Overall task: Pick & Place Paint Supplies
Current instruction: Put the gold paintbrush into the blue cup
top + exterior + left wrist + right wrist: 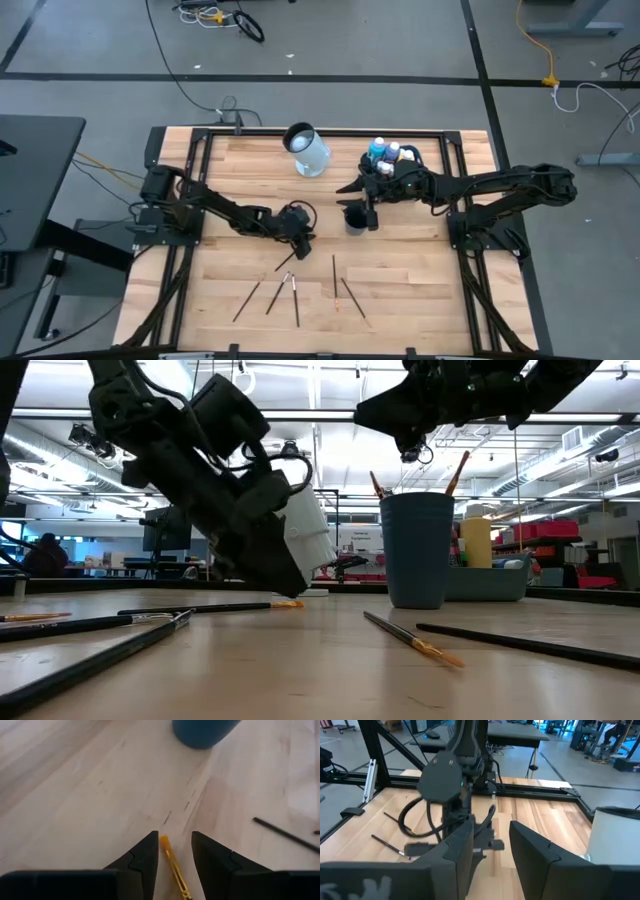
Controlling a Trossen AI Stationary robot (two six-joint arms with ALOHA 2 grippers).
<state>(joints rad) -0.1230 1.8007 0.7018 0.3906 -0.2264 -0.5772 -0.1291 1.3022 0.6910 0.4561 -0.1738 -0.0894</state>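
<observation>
A thin paintbrush with a yellow-orange end [171, 861] lies flat on the wooden table. My left gripper [175, 845] is low over it and open, one finger on each side of that end without touching it. In the low view the same brush [210, 607] runs out from under the gripper [292, 586]. Several more brushes [296, 298] lie flat nearer the front edge. The dark blue cup [417, 550] stands upright with two brushes [458, 470] sticking out of it. My right gripper [491, 832] hangs open above the cup [355, 220], with nothing between its fingers.
A pale-blue-and-white jug [308, 150] stands upright at the far middle. The teal tub [392, 158] at the far right holds small white-capped bottles. Two brushes [520, 643] lie near the front right. A dark metal frame [320, 131] borders the table.
</observation>
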